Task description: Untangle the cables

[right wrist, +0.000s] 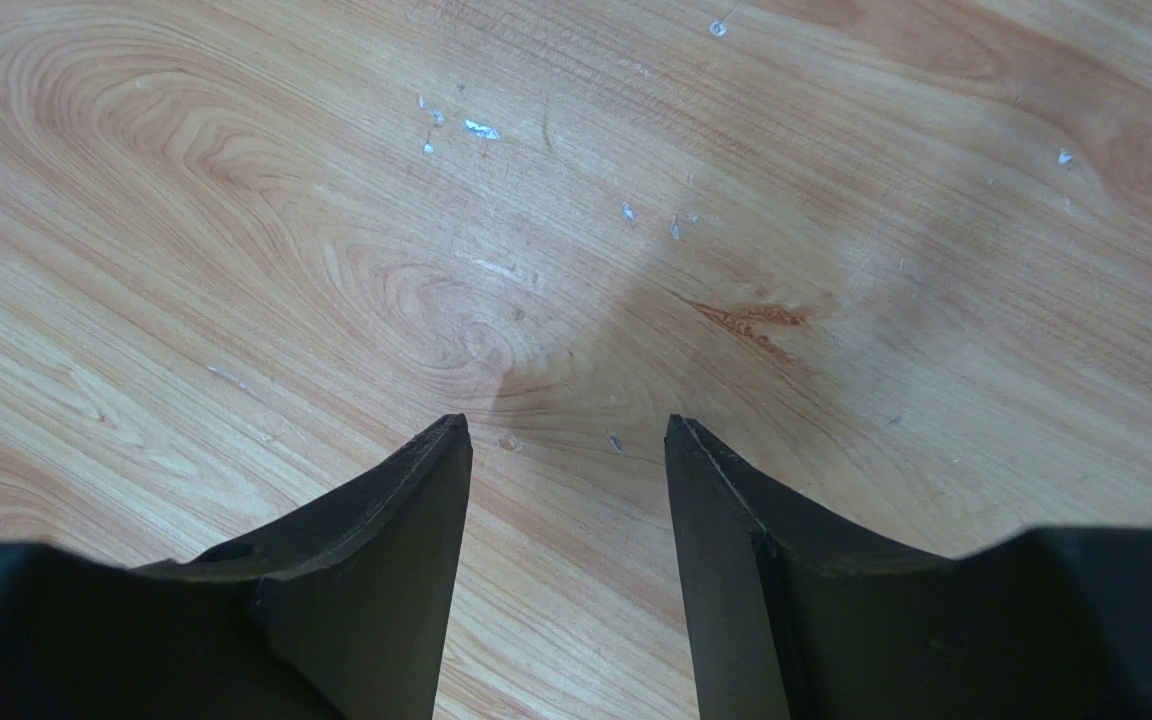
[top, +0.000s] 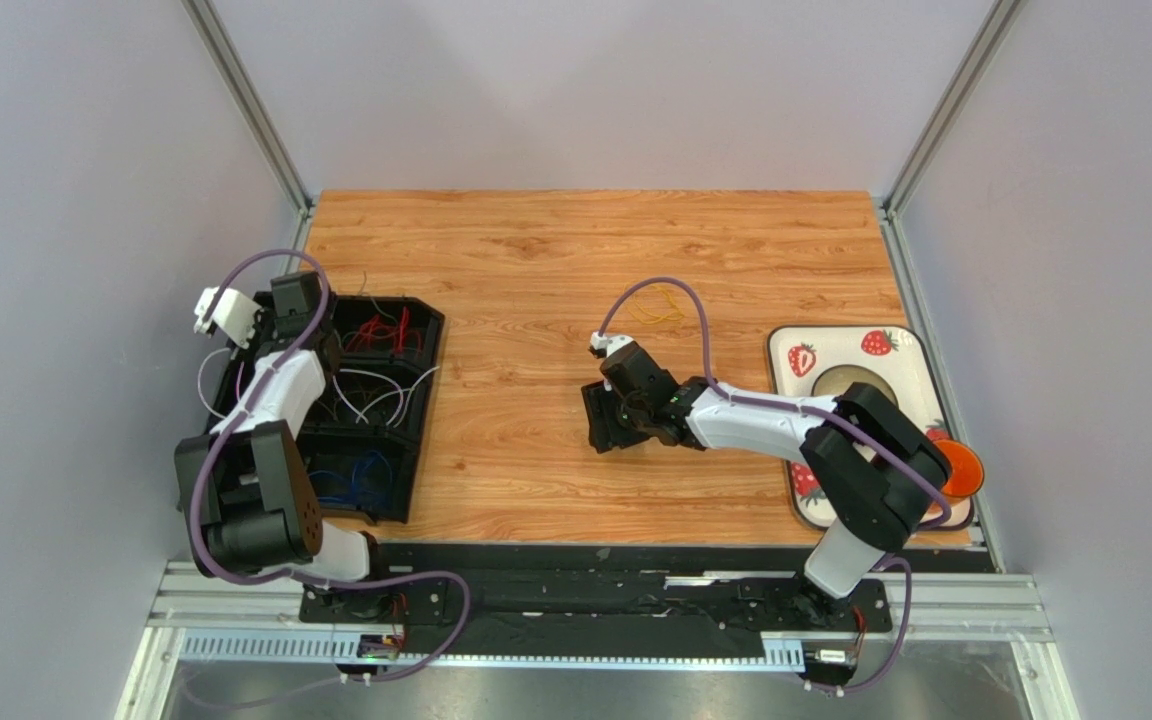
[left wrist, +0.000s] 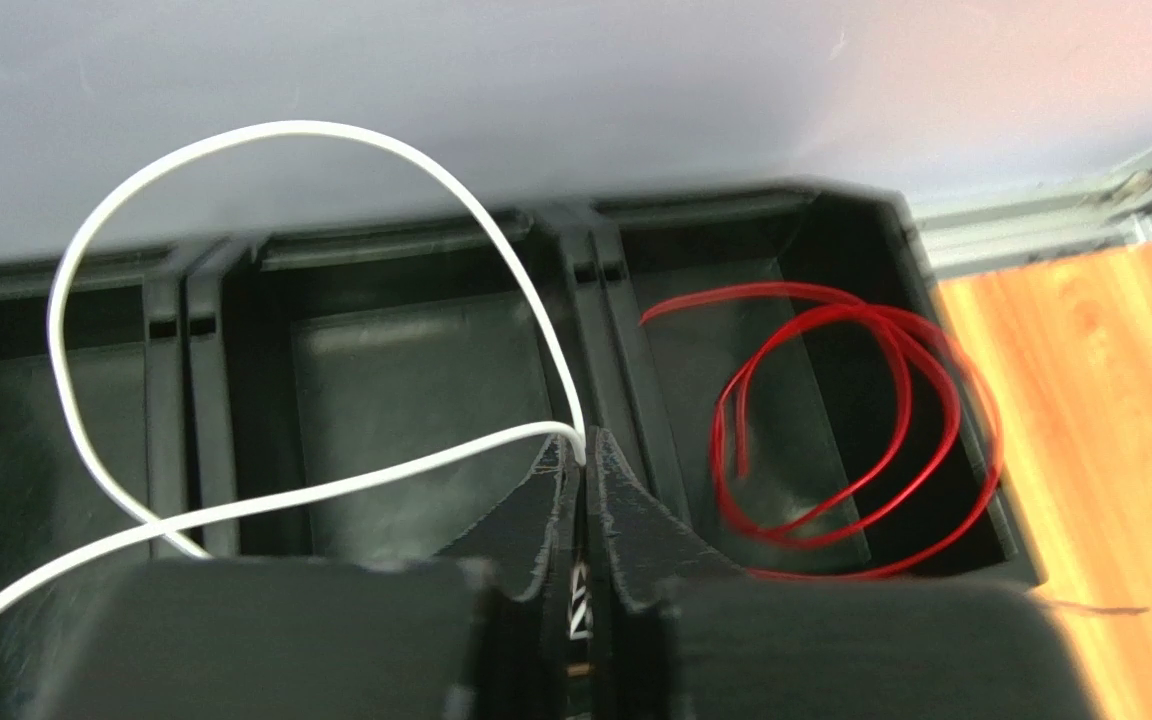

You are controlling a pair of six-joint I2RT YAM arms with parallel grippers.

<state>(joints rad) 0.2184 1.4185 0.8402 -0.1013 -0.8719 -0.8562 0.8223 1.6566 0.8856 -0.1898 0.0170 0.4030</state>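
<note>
A black compartment tray at the table's left holds the cables: red loops, white loops and blue ones. My left gripper hovers over the tray's far end. In the left wrist view its jaws stand almost together, with a white cable pinched at the very tips. That cable arcs up over the middle compartment and off to the lower left. A red cable lies coiled in the compartment to the right. My right gripper is open over bare wood, holding nothing. A yellow cable lies behind it.
A strawberry-patterned plate sits at the right edge of the table, with an orange object beside it. Grey walls close in on the left, the back and the right. The tray's far wall is close to the left wall.
</note>
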